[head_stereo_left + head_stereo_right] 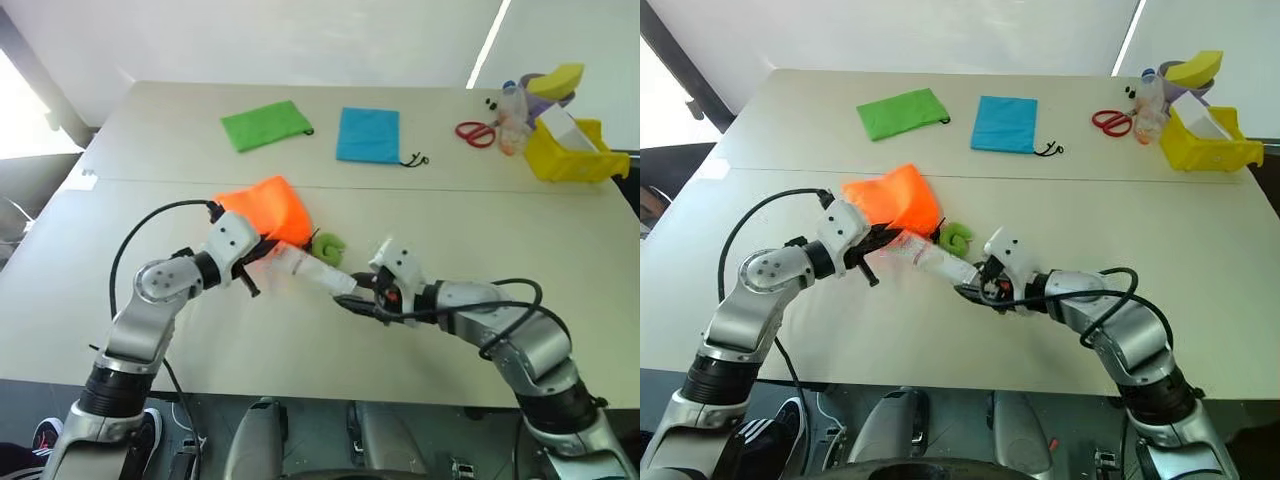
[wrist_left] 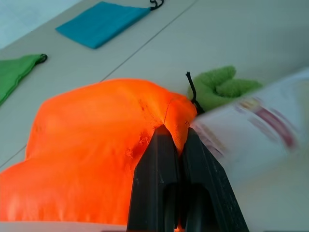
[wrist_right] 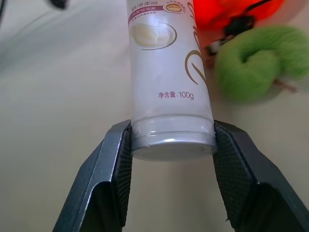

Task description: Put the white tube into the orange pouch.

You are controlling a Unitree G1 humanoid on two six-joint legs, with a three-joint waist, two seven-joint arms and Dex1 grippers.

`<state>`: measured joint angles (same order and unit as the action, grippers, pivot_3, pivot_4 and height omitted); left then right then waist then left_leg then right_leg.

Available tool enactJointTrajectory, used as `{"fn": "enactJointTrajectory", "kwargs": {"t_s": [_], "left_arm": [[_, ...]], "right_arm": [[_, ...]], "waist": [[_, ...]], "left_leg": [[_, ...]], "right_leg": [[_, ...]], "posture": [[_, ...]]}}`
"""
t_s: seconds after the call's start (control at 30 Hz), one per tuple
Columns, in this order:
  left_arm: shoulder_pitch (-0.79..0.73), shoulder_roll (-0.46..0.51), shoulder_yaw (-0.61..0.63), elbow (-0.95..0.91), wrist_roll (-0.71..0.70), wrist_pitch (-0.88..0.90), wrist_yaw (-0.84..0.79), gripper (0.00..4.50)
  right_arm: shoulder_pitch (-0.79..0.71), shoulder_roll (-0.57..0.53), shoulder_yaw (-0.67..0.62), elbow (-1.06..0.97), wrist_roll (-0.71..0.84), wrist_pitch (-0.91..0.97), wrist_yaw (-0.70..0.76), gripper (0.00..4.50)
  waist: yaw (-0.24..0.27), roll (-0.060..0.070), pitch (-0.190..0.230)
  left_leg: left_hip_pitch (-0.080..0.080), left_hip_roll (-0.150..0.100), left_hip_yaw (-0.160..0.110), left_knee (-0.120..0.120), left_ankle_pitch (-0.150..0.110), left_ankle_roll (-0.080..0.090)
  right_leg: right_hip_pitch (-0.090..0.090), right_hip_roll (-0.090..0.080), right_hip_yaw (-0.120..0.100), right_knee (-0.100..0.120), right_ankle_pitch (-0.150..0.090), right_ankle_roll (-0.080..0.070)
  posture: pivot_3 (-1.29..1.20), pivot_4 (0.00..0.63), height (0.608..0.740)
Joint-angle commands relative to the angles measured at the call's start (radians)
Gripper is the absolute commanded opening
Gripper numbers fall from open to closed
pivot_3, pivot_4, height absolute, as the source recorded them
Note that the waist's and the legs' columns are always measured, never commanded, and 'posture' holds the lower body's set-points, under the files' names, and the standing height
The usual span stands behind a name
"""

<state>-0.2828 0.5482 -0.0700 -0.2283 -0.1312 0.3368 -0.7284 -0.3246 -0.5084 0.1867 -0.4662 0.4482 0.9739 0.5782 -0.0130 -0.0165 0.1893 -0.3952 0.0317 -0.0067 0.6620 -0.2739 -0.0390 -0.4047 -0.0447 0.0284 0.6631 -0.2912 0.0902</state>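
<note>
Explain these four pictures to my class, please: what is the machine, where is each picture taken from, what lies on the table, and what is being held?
This is a humanoid robot with two arms, each ending in a two-fingered tool. Two pictures come from cameras in its head, looking down over a pale table; the other two come from a camera on each wrist, looking along the fingers.

The left tool is shut, pinching the fabric of the orange pouch. The right tool grips the white tube at its cap end, its other end pointing at the pouch. A green fuzzy ball lies beside them.

Further back lie a green pouch, a blue pouch, red scissors and a yellow bin.
</note>
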Motion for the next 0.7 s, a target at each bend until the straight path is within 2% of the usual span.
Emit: {"fn": "enactJointTrajectory", "kwargs": {"t_s": [0.03, 0.23, 0.47, 0.57, 0.7], "left_arm": [[0.008, 0.013, -0.004, -0.046, -0.006, 0.003, -0.008, 0.0], [0.02, 0.008, -0.007, -0.042, 0.002, 0.002, 0.005, 0.0], [0.022, -0.014, -0.008, -0.045, -0.005, 0.017, 0.03, 0.0], [0.02, -0.013, -0.018, -0.068, -0.002, 0.042, 0.035, 0.0], [0.015, -0.01, -0.018, -0.09, -0.005, 0.066, 0.038, 0.0]], "right_arm": [[-0.021, 0.007, -0.017, -0.024, 0.008, -0.019, 0.0, 1.88], [-0.054, 0.059, 0.025, -0.006, 0.001, -0.025, -0.016, 1.88], [-0.124, 0.191, 0.084, 0.109, -0.087, -0.045, -0.117, 1.88], [-0.146, 0.25, 0.066, 0.13, -0.085, -0.033, -0.149, 1.88], [-0.126, 0.19, 0.031, 0.091, -0.06, -0.018, -0.093, 1.88]], "waist": [[0.002, 0.0, 0.0], [-0.003, 0.0, 0.0], [-0.004, 0.0, 0.0], [-0.003, 0.0, 0.0], [0.0, 0.0, 0.0]], "left_leg": [[0.0, 0.0, 0.0, 0.0, 0.0, 0.0], [-0.001, 0.0, 0.0, 0.0, 0.0, 0.0], [0.0, 0.0, 0.0, 0.0, 0.0, 0.0], [-0.001, 0.0, 0.0, 0.0, 0.0, 0.0], [-0.003, 0.0, -0.001, 0.0, 0.0, 0.0]], "right_leg": [[0.0, 0.0, 0.0, 0.0, 0.0, 0.0], [-0.001, 0.0, 0.0, 0.0, 0.0, 0.0], [-0.001, 0.001, 0.0, 0.001, 0.0, 0.0], [-0.001, 0.0, 0.0, 0.0, 0.0, 0.0], [-0.003, -0.001, 0.0, 0.0, 0.0, 0.0]], "posture": [[0.0, 0.15, 0.74], [0.0, 0.15, 0.74], [0.0, 0.15, 0.74], [0.0, 0.15, 0.74], [0.0, 0.15, 0.74]]}}
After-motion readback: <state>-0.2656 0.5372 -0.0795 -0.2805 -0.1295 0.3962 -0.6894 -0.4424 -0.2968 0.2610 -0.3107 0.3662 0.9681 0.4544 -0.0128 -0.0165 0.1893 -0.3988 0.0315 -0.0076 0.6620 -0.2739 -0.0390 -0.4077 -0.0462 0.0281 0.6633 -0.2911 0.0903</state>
